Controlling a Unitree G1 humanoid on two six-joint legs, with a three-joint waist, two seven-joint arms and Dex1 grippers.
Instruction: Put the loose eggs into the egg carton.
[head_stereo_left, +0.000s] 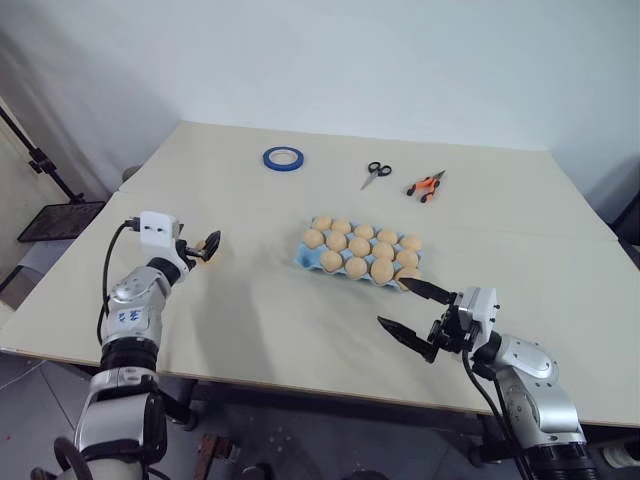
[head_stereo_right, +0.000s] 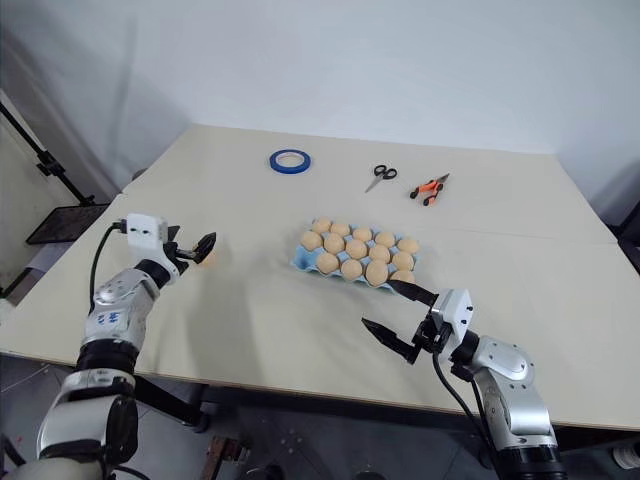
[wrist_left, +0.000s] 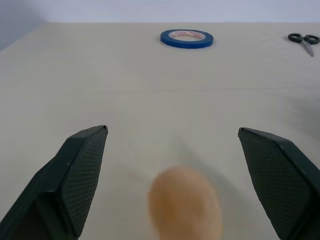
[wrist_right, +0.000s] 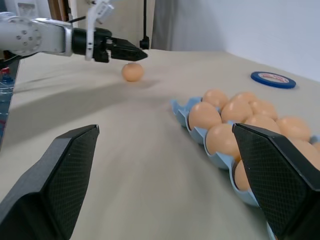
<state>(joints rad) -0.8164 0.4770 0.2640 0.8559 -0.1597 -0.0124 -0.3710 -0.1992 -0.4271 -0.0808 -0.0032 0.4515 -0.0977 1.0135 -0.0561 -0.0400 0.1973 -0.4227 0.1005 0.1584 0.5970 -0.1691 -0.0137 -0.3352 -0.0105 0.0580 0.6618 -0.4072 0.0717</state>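
One loose egg, tan-orange, lies on the table at the left. My left gripper is open, with a finger on either side of the egg and neither finger touching it. From the right wrist view the left gripper hovers just above that egg. The light blue egg carton sits mid-table, its cups holding several eggs. My right gripper stands open and empty just in front of the carton's near right corner.
A blue tape ring, black scissors and orange-handled pliers lie at the far side of the table. The table's front edge runs close under both arms. A black stand is off the table's left.
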